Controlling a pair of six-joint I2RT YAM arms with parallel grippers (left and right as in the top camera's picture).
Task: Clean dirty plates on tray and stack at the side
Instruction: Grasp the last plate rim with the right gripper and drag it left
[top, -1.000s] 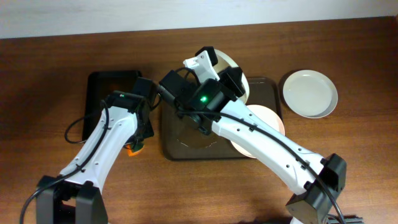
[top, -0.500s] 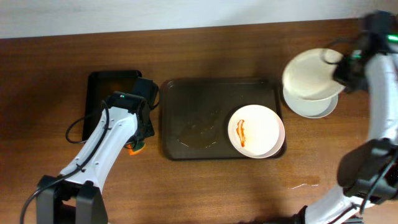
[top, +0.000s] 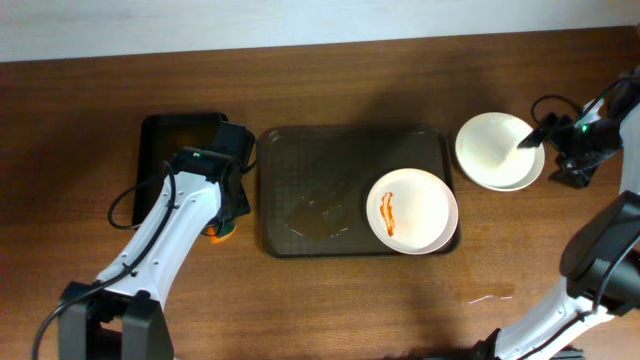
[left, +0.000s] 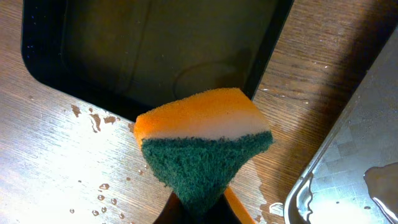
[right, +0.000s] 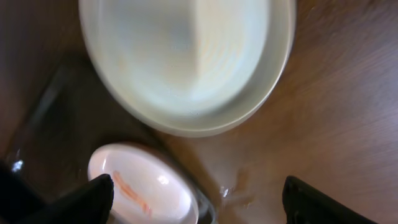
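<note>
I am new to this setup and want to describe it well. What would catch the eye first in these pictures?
First, the round white plate with an orange-red smear, at the right end of the dark rectangular tray. Then the orange and green sponge pinched in the left gripper over the wet wooden table, and the clean white plates stacked to the right of the tray.

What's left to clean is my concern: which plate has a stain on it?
The plate on the tray: an orange streak marks its left side, while the stacked plates on the table beside the tray look clean.
</note>
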